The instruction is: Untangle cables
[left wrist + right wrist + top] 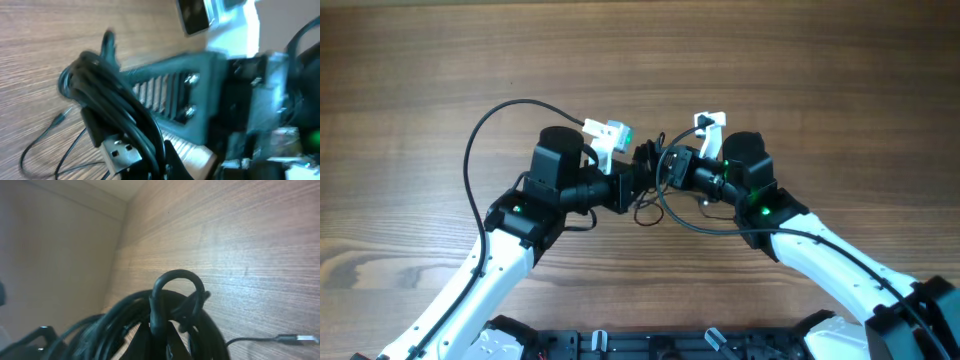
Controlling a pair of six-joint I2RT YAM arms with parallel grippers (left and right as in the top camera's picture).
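The cables (650,190) are a knotted black bundle held up between my two grippers at the table's middle, with thin strands hanging to the wood. My left gripper (636,182) is shut on the bundle. In the left wrist view the bundle (107,95) takes up the lower middle of the frame, a silver USB plug (120,152) sticks out, and only one fingertip of my left gripper (172,165) shows. My right gripper (666,170) faces it. In the right wrist view its fingers (160,342) are shut on a black loop (175,287) of the bundle.
The wooden table (800,80) lies all around. A thick black arm cable (480,140) arcs out left of the left arm. Loose thin strands (50,145) and a plug end (299,339) lie on the wood. The arm bases stand at the front edge.
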